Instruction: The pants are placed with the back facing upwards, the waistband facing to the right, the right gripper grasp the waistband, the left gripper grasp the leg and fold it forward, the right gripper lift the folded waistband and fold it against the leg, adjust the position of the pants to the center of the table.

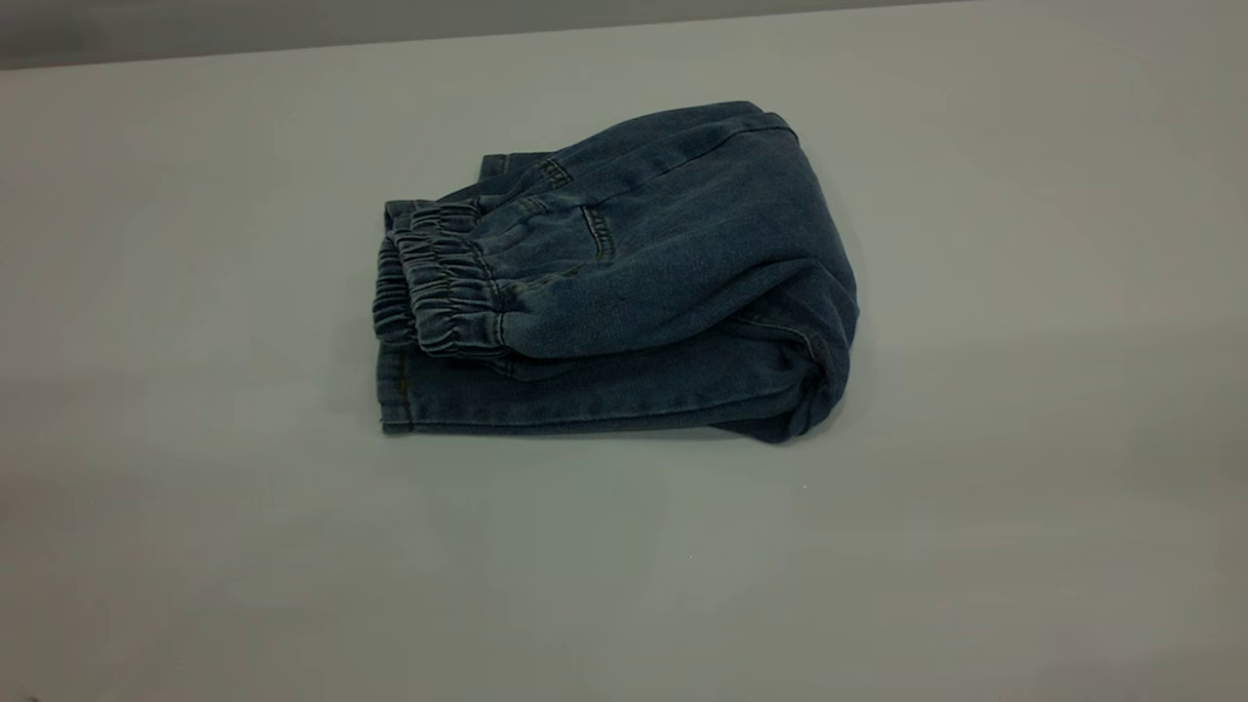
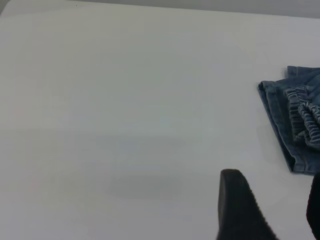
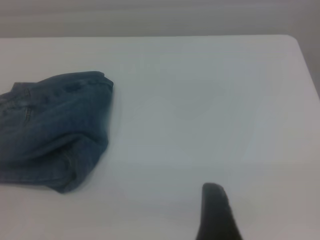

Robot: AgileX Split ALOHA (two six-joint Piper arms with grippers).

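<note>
Pants (image 1: 624, 283) one pair, folded into a compact bundle, lying roughly mid-table (image 1: 1024, 507), slightly toward the far side. Waistband (image 1: 434, 292) one, ruffled, on top at the bundle's left end, above one flat stitched hem (image 1: 395, 390); rounded fold at right. Left gripper (image 2: 277, 210): two dark fingers (image 2: 240, 205) visible, spread apart, holding nothing, near the pants' hem end, not touching. Right gripper: only one finger (image 3: 216, 212) shows, so cannot tell open or closed; apart from fold end.
</note>
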